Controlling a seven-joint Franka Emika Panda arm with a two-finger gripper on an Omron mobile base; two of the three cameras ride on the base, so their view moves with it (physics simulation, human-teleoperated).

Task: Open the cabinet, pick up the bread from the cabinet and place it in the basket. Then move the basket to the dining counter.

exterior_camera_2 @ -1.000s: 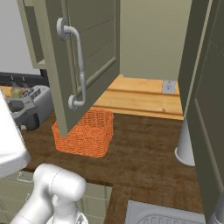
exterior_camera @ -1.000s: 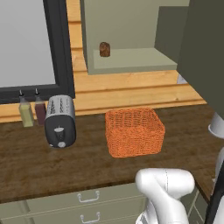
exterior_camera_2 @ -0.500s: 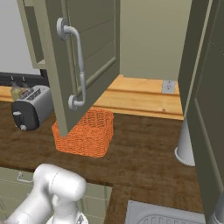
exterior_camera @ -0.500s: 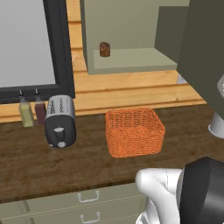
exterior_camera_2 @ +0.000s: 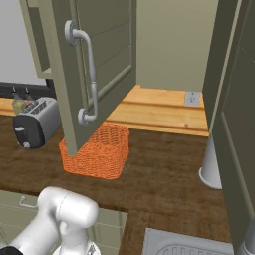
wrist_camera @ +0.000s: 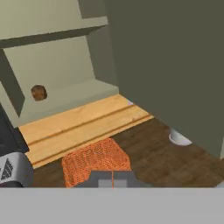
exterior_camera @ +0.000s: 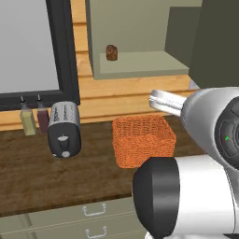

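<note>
The olive cabinet [exterior_camera: 140, 28] stands open, and its door [exterior_camera_2: 107, 55] with the silver bar handle [exterior_camera_2: 91, 74] is swung out over the worktop. The bread [exterior_camera: 111, 52], a small dark-brown lump, sits on the cabinet's bottom shelf, also seen as the bread [wrist_camera: 39, 92] in the hand view. Below the cabinet, the orange woven basket [exterior_camera: 144, 140] rests empty on the dark wood worktop. My gripper [wrist_camera: 113, 180] is shut with nothing in it. It hovers in front of and above the basket [wrist_camera: 94, 161], well short of the shelf. The dining counter is out of view.
A silver toaster [exterior_camera: 64, 129] and two bottles [exterior_camera: 27, 120] stand left of the basket. A white cylinder [exterior_camera_2: 211, 164] stands at the right, under the second open door [exterior_camera_2: 234, 114]. A sink [exterior_camera_2: 184, 244] lies at the front right. Drawers [exterior_camera: 70, 219] run below the worktop.
The arm has swung up and now covers the lower right of the left base view. In the right base view it has moved away from the toaster. The gripper stays shut.
</note>
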